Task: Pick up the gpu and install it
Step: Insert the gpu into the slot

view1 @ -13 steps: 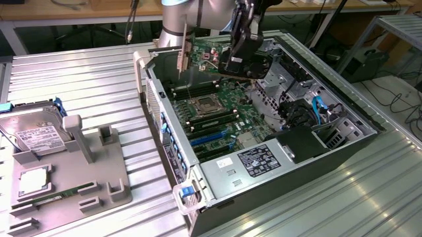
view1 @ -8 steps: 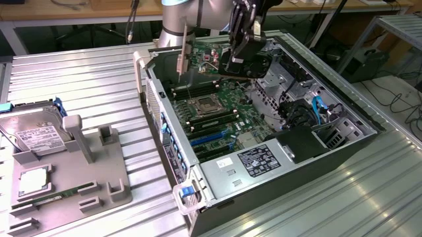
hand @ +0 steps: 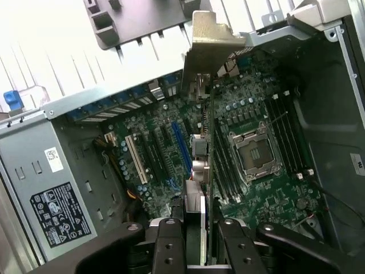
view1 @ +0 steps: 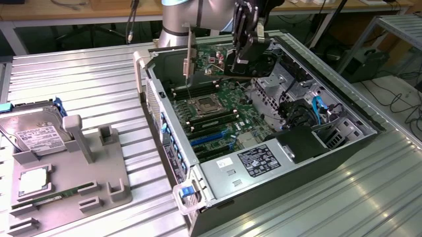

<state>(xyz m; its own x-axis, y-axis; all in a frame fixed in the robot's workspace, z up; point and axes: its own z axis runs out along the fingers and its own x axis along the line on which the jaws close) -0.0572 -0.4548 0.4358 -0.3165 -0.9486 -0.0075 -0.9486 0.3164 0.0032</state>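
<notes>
The gpu [view1: 212, 60] is a green card with a silver end bracket [view1: 188, 52]. It hangs upright over the open computer case [view1: 165, 113], above the motherboard's far end. My gripper [view1: 241, 68] is shut on the card's end away from the bracket. In the wrist view the gpu [hand: 209, 142] runs edge-on away from my gripper [hand: 199, 248], with its bracket [hand: 214, 40] at the far end. It is clear of the motherboard [hand: 256, 114], over the area between the expansion slots [hand: 181, 145] and the memory slots. The black fingers [hand: 169, 245] press on both of its faces.
Inside the case lie the CPU socket [view1: 204, 104], blue expansion slots [view1: 211, 136] and the labelled power supply [view1: 264, 159]. On the exterior view's left, a grey fixture tray [view1: 99, 173] holds a hard drive [view1: 36, 136], a processor [view1: 31, 181] and a memory stick [view1: 63, 193].
</notes>
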